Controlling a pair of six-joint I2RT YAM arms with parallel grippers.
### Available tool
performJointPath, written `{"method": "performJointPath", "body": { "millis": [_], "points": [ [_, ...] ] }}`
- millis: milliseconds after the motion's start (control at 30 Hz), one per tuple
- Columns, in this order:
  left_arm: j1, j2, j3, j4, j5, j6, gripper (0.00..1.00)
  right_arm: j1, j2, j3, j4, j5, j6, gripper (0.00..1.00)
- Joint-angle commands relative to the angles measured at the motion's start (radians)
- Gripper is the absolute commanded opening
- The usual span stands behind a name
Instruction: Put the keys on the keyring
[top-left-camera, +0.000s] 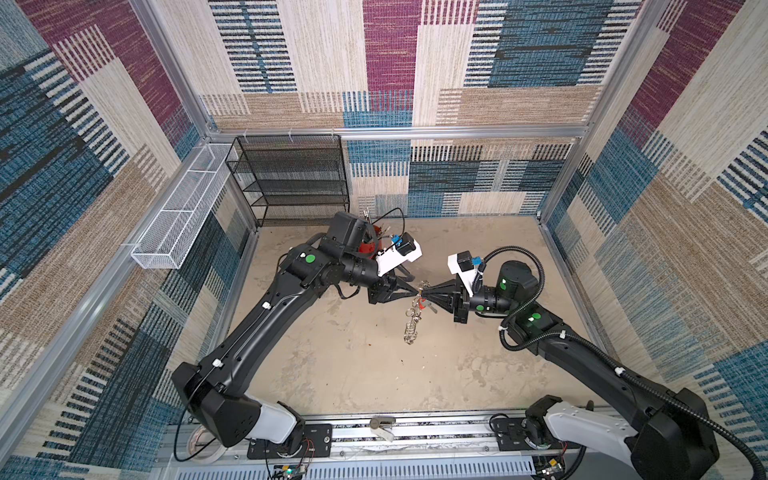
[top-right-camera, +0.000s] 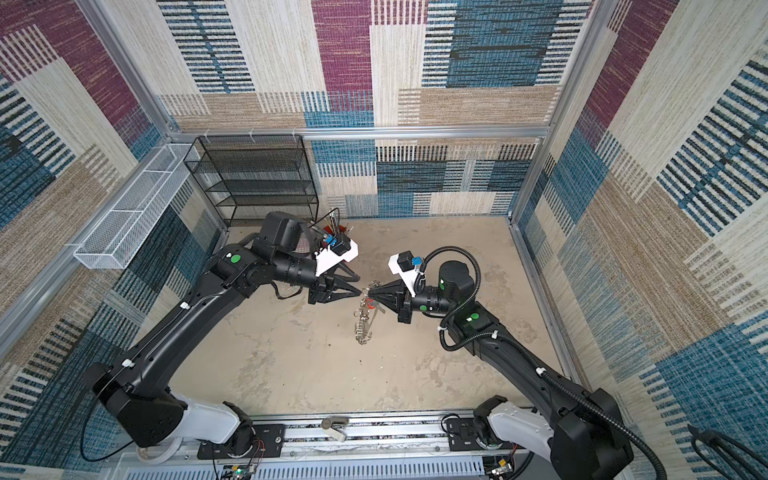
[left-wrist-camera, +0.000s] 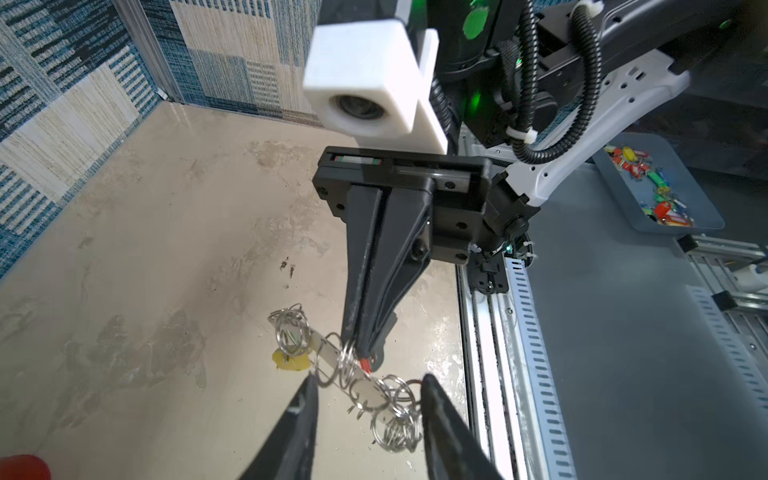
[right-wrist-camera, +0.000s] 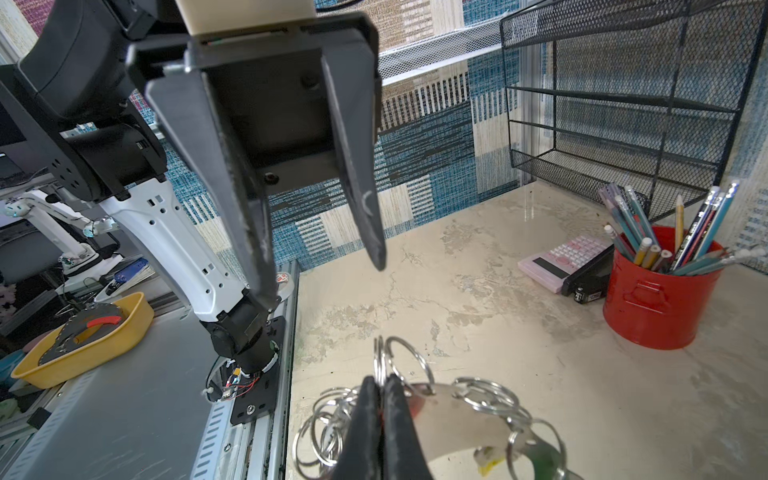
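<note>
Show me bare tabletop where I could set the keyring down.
Widest bare patch: front of the table, between the front rail and the held keyring. Also bare: the back right corner, behind the right end effector. Crowded: back left, by the pencil cup, calculator and mesh shelf.

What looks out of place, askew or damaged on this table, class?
The keyring hangs crooked from the shut right gripper, its rings bunched unevenly. The table is blotchy with stains. Nothing looks spilled or broken.
</note>
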Motion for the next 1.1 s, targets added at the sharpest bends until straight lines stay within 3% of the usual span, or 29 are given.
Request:
{"method": "performJointPath", "body": {
  "millis": [0, 267, 800, 1067],
  "points": [
    [-0.011, 0.048, 0.065, -0.111, -0.040, 0.089, 0.39, 0.001, -0.001, 0.005, 0.033, -0.011, -0.016, 0.00],
    [-0.031, 0.130, 0.160, -0.220, -0.046, 0.143, 0.28, 0.001, -0.002, -0.001, 0.039, -0.006, -0.018, 0.00],
    [-0.046, 0.148, 0.164, -0.251, -0.021, 0.159, 0.04, 0.001, -0.007, -0.006, 0.037, 0.014, -0.017, 0.00],
    [-0.054, 0.177, 0.192, -0.297, -0.028, 0.169, 0.00, 0.001, -0.011, -0.007, 0.038, 0.021, -0.017, 0.00]
  ]
}}
